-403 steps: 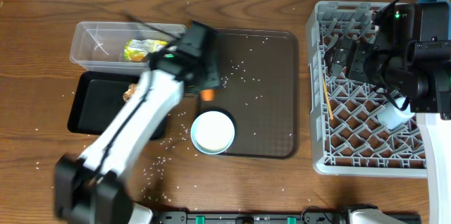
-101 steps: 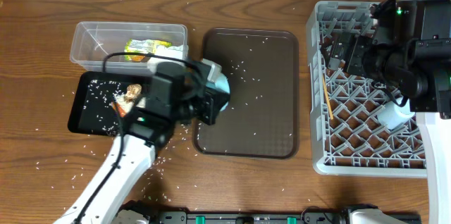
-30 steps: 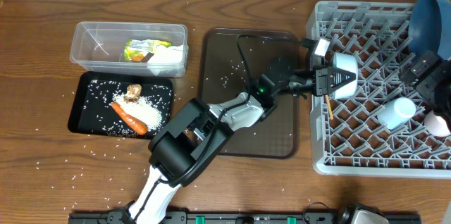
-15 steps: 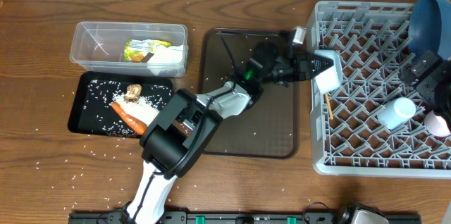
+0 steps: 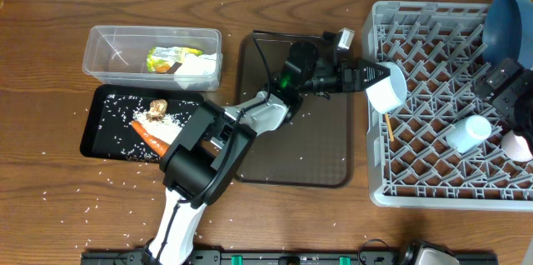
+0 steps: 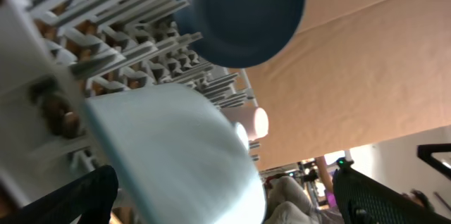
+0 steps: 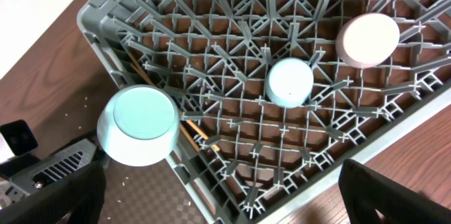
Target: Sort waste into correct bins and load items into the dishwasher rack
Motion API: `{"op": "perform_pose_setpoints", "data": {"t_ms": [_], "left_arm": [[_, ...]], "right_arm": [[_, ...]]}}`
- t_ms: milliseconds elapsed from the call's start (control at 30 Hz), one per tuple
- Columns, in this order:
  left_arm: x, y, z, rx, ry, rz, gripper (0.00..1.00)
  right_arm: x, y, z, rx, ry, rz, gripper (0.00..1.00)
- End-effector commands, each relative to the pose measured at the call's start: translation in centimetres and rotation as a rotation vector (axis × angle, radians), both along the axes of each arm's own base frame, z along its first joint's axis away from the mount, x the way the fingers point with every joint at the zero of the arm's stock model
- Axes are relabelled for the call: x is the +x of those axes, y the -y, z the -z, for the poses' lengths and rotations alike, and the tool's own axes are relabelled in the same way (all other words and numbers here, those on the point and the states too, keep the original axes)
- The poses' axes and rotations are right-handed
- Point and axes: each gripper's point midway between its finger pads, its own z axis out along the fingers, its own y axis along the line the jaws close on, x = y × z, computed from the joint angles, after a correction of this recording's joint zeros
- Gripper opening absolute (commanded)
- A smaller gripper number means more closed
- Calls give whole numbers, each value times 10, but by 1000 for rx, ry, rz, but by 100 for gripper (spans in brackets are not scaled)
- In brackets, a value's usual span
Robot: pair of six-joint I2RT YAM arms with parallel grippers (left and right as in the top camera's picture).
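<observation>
Plainly, left gripper (image 5: 371, 77) gapes around white bowl (image 5: 388, 90) on rack (image 5: 433, 190) — right gripper (image 7: 222, 182) spread wide too.

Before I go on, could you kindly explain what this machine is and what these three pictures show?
These are two robot arms, each with a two-finger gripper. One picture looks down from above; the other two come from cameras on the wrists. The left gripper is open, a white bowl just ahead of it at the edge of the grey dishwasher rack. The right gripper hangs open and empty over the rack, which holds a blue plate, a bluish cup and a pinkish cup. A clear tub holds a wrapper and tissue; a black tray holds a carrot and rice.
</observation>
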Motion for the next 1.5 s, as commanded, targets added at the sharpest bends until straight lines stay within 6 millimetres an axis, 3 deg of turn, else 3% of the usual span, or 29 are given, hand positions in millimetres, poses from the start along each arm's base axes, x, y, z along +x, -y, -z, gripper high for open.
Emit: {"op": "perform_pose_setpoints", "data": {"t_ms": [0, 100, 233, 467, 633, 767, 900, 1033, 1233, 1333, 1467], "left_arm": [[3, -4, 11, 39, 44, 13, 98], [8, -12, 23, 76, 24, 3, 98], [20, -26, 20, 72, 21, -14, 98], [47, -63, -11, 41, 66, -70, 98], [53, -99, -34, 79, 80, -80, 98], [60, -144, -49, 272, 125, -238, 98], [59, -214, -72, 553, 169, -508, 98], [42, -290, -99, 759, 193, -721, 98], [-10, -388, -131, 883, 102, -934, 98], [-41, -423, -146, 923, 100, -995, 98], [-80, -449, -166, 1000, 183, -1025, 98]], "right_arm": [[0, 4, -4, -7, 11, 22, 99], [0, 4, -4, -9, 10, 19, 99], [0, 4, -4, -9, 10, 19, 99], [0, 4, -4, -10, 11, 19, 99], [3, 1, -6, -30, 17, -51, 99], [15, -15, -12, -24, 65, -206, 99], [27, -39, -21, 46, 148, -344, 99], [34, -54, -29, 67, 198, -423, 99], [38, -72, -31, 48, 211, -507, 99], [41, -85, -33, 8, 224, -597, 99], [43, -110, -36, -24, 239, -721, 99]]}}
